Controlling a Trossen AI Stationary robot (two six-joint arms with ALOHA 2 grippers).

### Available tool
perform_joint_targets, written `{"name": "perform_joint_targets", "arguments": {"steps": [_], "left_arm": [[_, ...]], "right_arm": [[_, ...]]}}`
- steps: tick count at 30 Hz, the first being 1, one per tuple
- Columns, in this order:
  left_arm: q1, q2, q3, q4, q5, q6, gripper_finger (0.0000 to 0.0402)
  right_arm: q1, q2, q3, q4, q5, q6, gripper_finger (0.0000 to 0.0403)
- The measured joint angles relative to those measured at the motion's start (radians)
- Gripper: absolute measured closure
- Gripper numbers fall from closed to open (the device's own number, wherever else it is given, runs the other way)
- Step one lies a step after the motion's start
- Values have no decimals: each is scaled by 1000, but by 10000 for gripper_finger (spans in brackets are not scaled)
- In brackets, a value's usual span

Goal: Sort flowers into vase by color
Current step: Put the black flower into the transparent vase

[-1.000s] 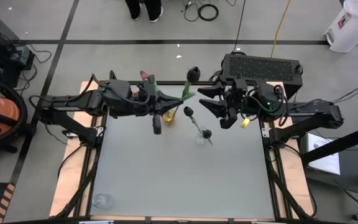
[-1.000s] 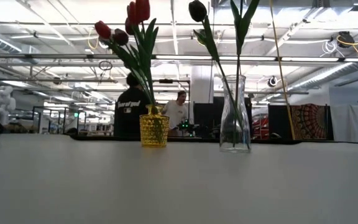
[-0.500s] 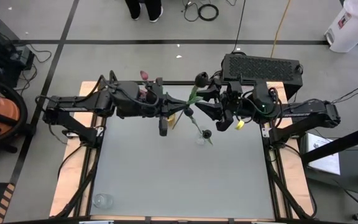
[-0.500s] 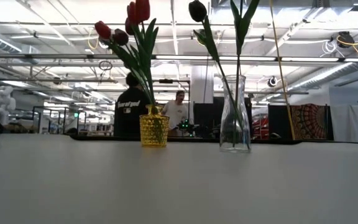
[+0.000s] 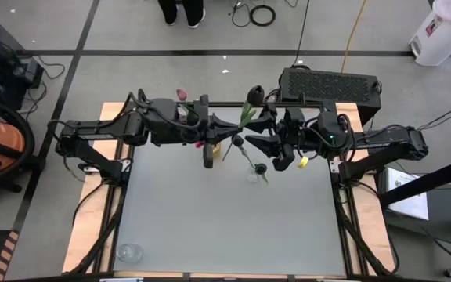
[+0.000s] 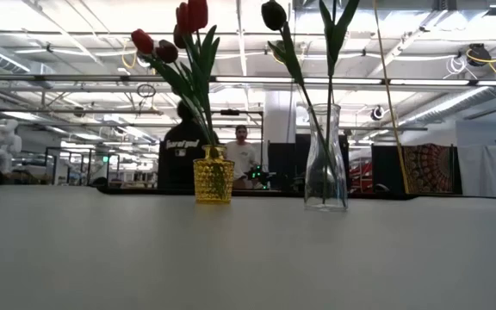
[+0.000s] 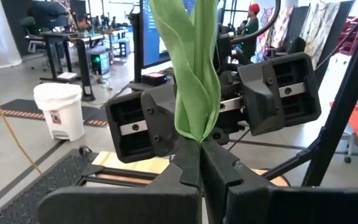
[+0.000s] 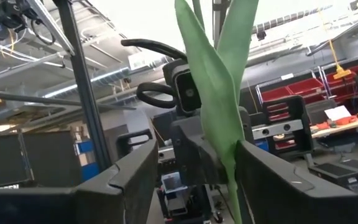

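My left gripper (image 5: pixel 227 128) is shut on a tulip with green leaves (image 7: pixel 194 68) and a near-black head (image 5: pixel 254 95), held high above the table's far middle. My right gripper (image 5: pixel 258 135) faces it, open, with a finger on each side of the leaves (image 8: pixel 219 81); whether it touches them I cannot tell. A yellow vase (image 6: pixel 213 175) stands on its base and holds red and maroon tulips (image 6: pixel 188 21). Beside it, a clear glass vase (image 6: pixel 326 159) holds a dark tulip (image 6: pixel 273 14) and green stems. No gripper shows in the low view. My left gripper pinches the tulip's stem just below the leaves (image 7: pixel 197 140) between its two fingers. The fingers come level from the table's left and lie across the stem. The tulip is lifted clear and stands up from the fingers, its head out of the left wrist view.
A small clear glass (image 5: pixel 129 252) stands near the table's near left corner. A black box (image 5: pixel 329 84) sits past the far edge behind the right arm. People (image 6: pixel 183 146) stand in the room beyond. The grey tabletop (image 5: pixel 225 219) stretches toward the near edge.
My left gripper has carried the tulip toward the table's right, staying shut on it. My right gripper has moved left toward it, and its open fingers now stand around the leaves. The vases have kept still.
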Motion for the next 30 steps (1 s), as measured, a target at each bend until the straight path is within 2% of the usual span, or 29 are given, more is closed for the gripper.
{"name": "perform_joint_targets", "arguments": {"steps": [6, 11, 30], "left_arm": [[0, 0, 0, 3, 1, -24, 401], [-3, 0, 0, 6, 1, -24, 401], [-7, 26, 0, 1, 27, -24, 401]], "right_arm": [[-1, 0, 0, -2, 10, -1, 193], [-3, 1, 0, -7, 59, -4, 193], [-3, 1, 0, 35, 55, 7, 193]]}}
